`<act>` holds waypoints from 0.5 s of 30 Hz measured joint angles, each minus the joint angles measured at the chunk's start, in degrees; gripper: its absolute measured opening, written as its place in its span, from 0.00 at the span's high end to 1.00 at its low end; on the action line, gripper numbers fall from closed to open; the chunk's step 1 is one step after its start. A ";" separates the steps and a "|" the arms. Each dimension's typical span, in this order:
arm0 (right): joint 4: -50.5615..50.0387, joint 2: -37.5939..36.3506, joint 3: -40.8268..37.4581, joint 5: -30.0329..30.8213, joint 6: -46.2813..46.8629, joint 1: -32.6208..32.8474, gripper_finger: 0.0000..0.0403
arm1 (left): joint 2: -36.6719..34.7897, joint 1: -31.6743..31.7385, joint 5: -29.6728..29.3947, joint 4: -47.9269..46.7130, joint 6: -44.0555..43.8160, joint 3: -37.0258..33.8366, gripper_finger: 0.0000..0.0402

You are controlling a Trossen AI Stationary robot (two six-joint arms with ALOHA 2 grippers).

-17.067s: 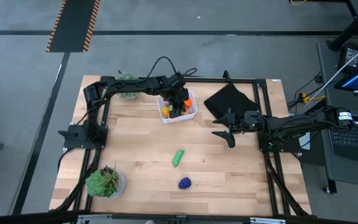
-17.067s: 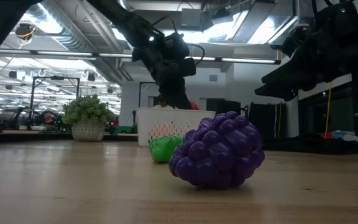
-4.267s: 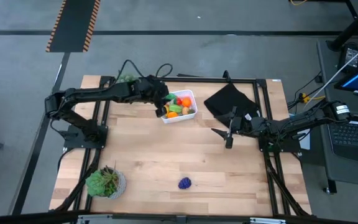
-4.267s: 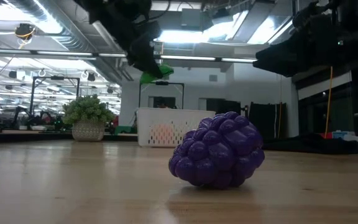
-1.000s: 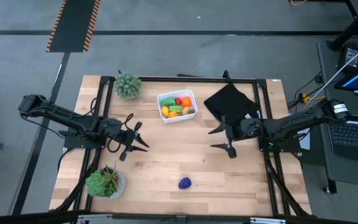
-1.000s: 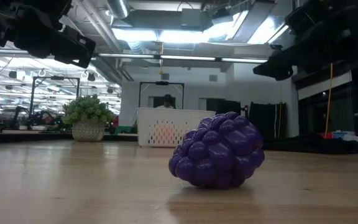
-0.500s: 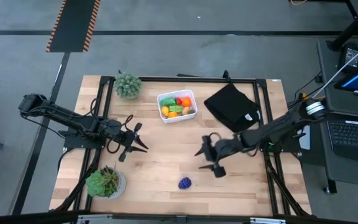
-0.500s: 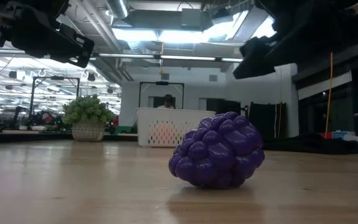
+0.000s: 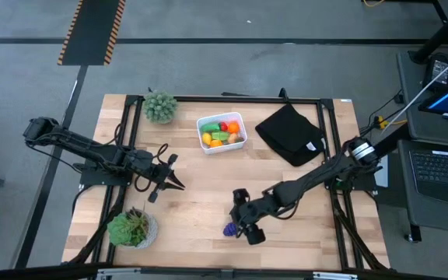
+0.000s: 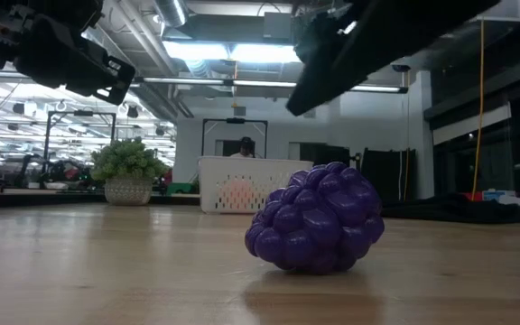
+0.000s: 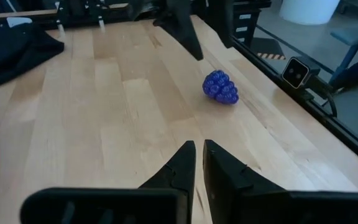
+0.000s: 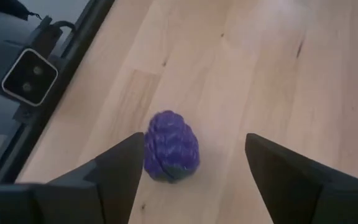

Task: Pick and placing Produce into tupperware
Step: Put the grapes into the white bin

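A purple toy grape bunch (image 9: 230,229) (image 12: 171,147) rests on the wooden table near its front edge. My right gripper (image 9: 244,223) (image 12: 194,144) hovers open just above and beside it, slanting down; its fingers stand on either side of the bunch without touching it. The white tupperware (image 9: 222,132) stands at the far middle with several coloured produce pieces in it. My left gripper (image 9: 171,179) (image 11: 199,155) hangs shut over the table's left part, with nothing between its fingers.
A black folded cloth (image 9: 290,134) lies at the far right. One potted plant (image 9: 160,106) stands at the far left and another (image 9: 133,228) at the near left corner. Bare wood lies between the tupperware and the grape bunch.
My right gripper has swung from beside the black cloth toward the table's near edge and left, down to the grape bunch, tipping its fingers more downward and staying open. The grape bunch has not moved.
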 joint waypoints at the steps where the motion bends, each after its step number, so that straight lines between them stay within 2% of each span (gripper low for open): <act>1: -0.83 0.77 1.15 -0.19 0.10 0.00 0.30 | 0.00 0.00 0.00 -0.06 -0.01 0.00 0.94; 6: -2.18 2.67 4.57 -1.45 0.10 -0.02 0.30 | 0.00 0.02 0.00 -0.49 0.31 0.00 0.97; 15: -1.87 2.75 4.61 -1.55 0.08 -0.01 0.30 | 0.00 0.02 0.00 -0.89 0.47 0.00 1.00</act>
